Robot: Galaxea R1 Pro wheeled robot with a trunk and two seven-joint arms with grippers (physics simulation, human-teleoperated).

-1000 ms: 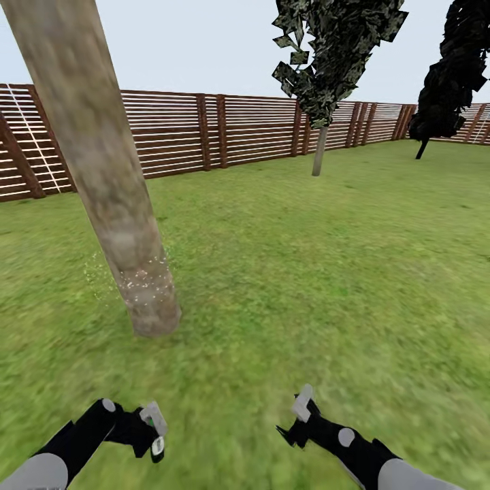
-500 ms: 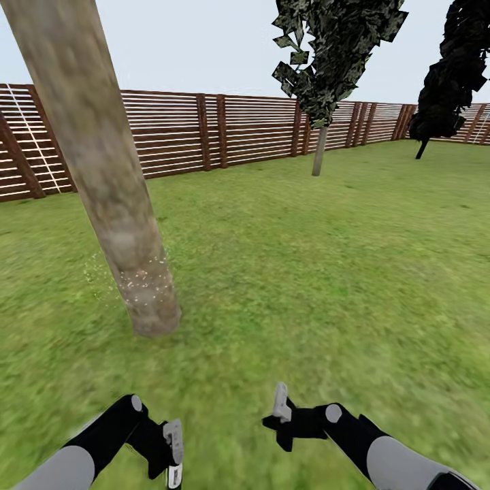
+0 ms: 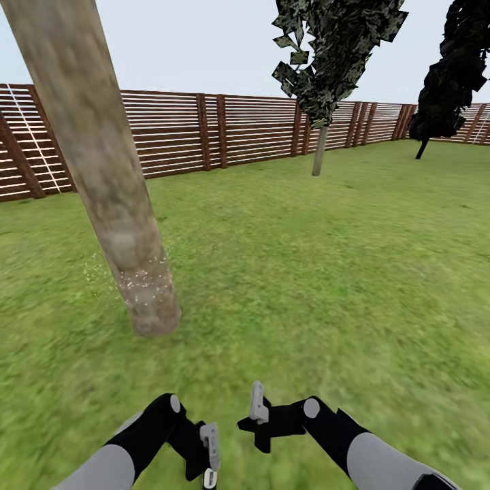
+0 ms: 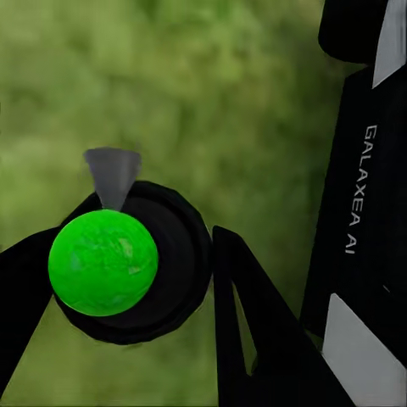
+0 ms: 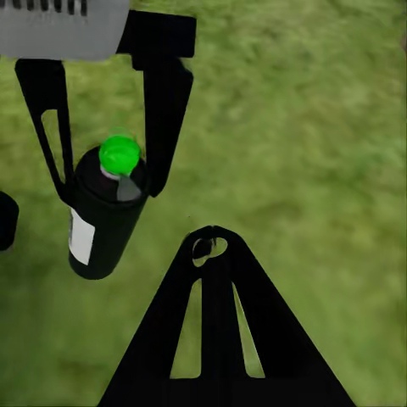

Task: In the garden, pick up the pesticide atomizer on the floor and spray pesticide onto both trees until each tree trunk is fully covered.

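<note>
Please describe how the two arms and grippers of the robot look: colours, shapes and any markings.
In the head view both arms have light grey rounded upper sections, then black segments with a small grey round cap at the joint. The left gripper and right gripper are black with pale grey finger pads. In the wrist views the fingers are flat black triangular frames with cut-out slots. One black link bears white lettering "GALAXEA AI".
</note>
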